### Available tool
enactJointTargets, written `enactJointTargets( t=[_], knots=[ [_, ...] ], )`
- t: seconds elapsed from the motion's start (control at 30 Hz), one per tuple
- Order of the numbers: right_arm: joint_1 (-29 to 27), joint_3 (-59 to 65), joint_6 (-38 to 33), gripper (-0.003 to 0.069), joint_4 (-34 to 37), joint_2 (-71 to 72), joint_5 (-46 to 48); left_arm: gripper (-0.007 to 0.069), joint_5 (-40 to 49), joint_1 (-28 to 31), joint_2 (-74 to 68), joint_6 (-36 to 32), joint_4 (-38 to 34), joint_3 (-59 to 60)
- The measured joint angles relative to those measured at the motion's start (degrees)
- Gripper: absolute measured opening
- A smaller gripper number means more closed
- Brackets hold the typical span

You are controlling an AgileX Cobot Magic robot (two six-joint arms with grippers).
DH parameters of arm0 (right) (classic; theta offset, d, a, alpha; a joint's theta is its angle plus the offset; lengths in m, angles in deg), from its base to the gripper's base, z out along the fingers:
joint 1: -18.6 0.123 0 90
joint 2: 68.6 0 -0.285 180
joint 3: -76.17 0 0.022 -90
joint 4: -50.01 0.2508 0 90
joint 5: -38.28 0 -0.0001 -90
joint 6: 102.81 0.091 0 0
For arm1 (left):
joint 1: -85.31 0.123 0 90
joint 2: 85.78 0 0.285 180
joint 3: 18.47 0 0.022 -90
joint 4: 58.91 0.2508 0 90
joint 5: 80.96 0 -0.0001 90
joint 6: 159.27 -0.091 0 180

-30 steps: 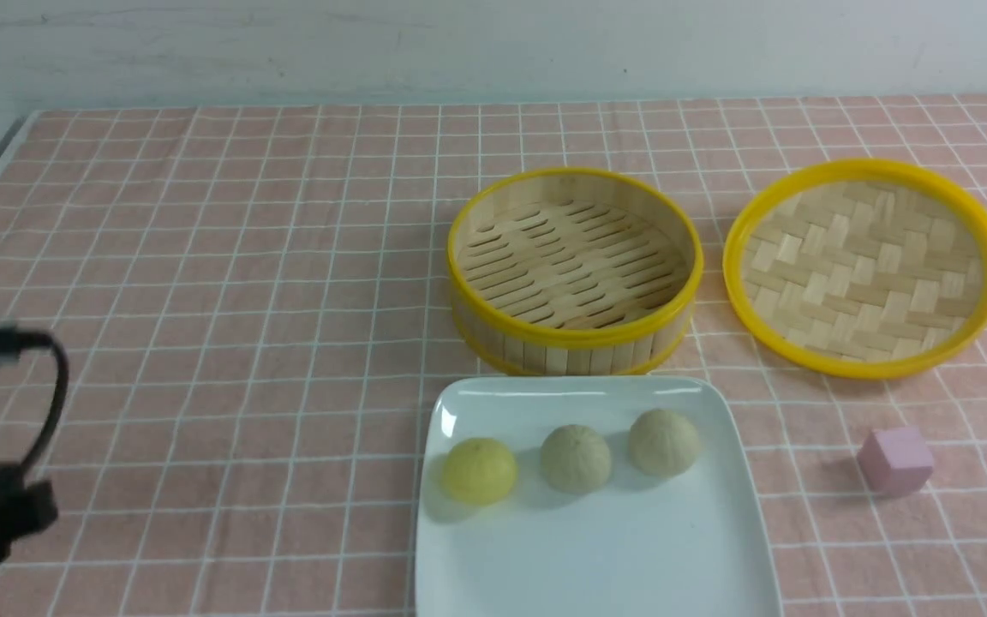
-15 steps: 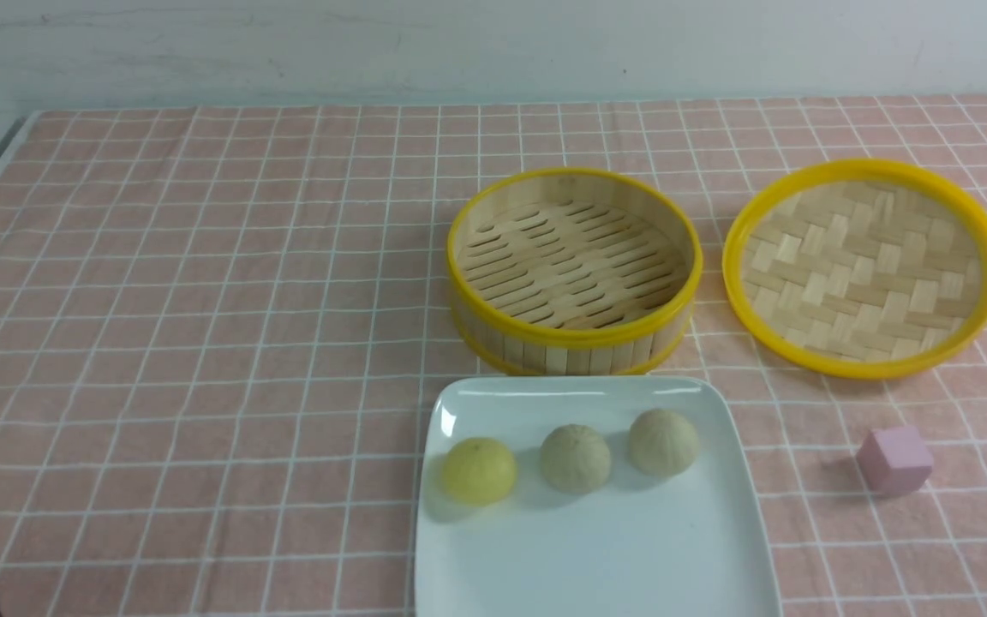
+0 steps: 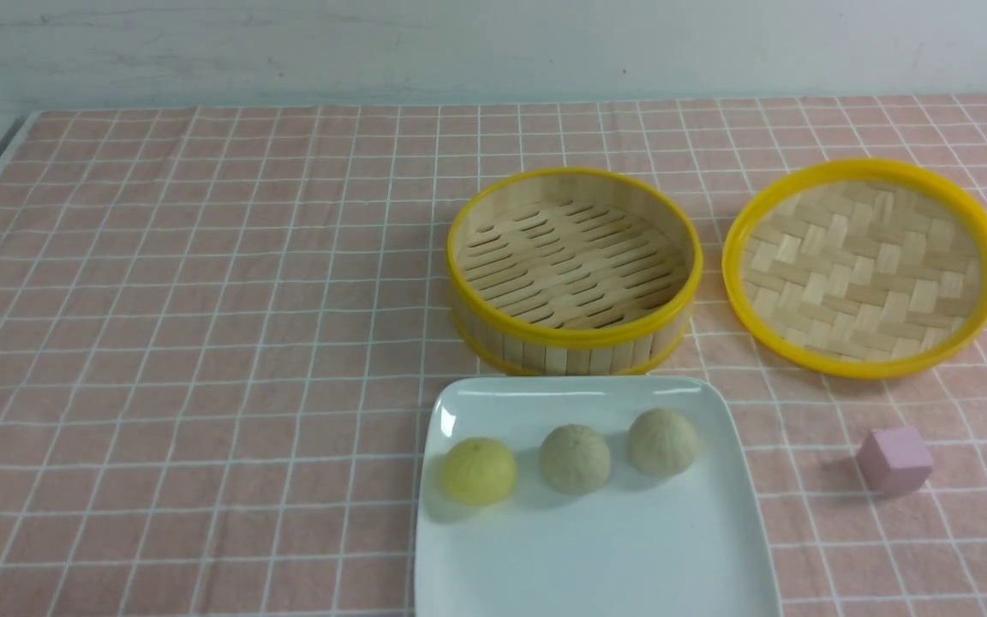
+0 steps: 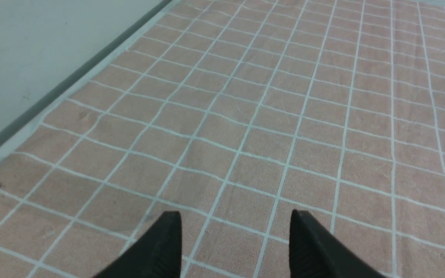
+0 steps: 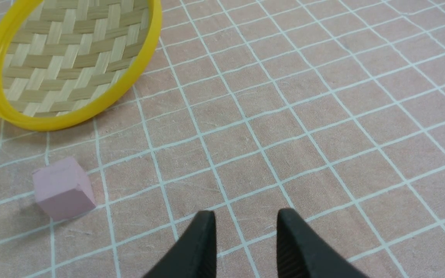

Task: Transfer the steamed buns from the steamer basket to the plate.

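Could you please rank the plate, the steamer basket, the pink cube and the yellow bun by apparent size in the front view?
1. plate, though it is nearest the camera and cut off by the frame
2. steamer basket
3. yellow bun and pink cube: too alike to rank

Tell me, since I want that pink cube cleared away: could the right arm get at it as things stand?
Probably yes. The right gripper hangs open and empty over bare cloth, and the pink cube sits alone nearby, apart from the woven bamboo lid, with nothing between them.
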Motion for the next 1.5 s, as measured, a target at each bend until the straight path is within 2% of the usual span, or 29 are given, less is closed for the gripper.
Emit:
enactJointTargets(
  t=[0.27, 1.5],
  knots=[
    [0.0, 0.0, 0.0, 0.0243, 0.0, 0.0, 0.0, 0.0397, -2.5, 0.0, 0.7, 0.0, -0.5, 4.7],
    [0.0, 0.0, 0.0, 0.0243, 0.0, 0.0, 0.0, 0.0392, -3.0, 0.0, 0.7, -2.4, -1.1, 4.7]
  ],
)
